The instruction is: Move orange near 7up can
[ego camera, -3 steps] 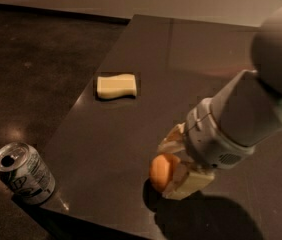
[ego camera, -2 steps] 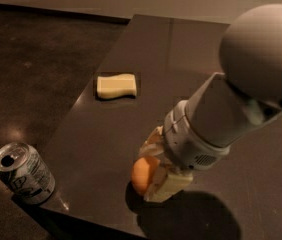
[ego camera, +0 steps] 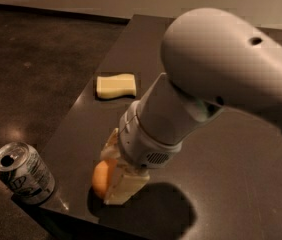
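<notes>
The orange (ego camera: 100, 179) is a small round fruit held between the pale fingers (ego camera: 123, 185) of my gripper (ego camera: 108, 176), low over the dark table's front left part. My gripper is shut on it, with the big grey arm coming in from the upper right. The 7up can (ego camera: 23, 173) is silver with green and white markings and an oval hole in its top. It stands upright at the table's front left corner, about a can's width left of the orange.
A pale yellow wavy-edged sponge (ego camera: 115, 85) lies on the dark table (ego camera: 241, 174) behind the gripper. The table's left edge runs diagonally from the can up to the far middle. Dark floor (ego camera: 26, 69) lies to the left.
My gripper has carried the orange leftward and toward the table's front, closer to the can. The arm now fills more of the view. The can and the sponge have not moved.
</notes>
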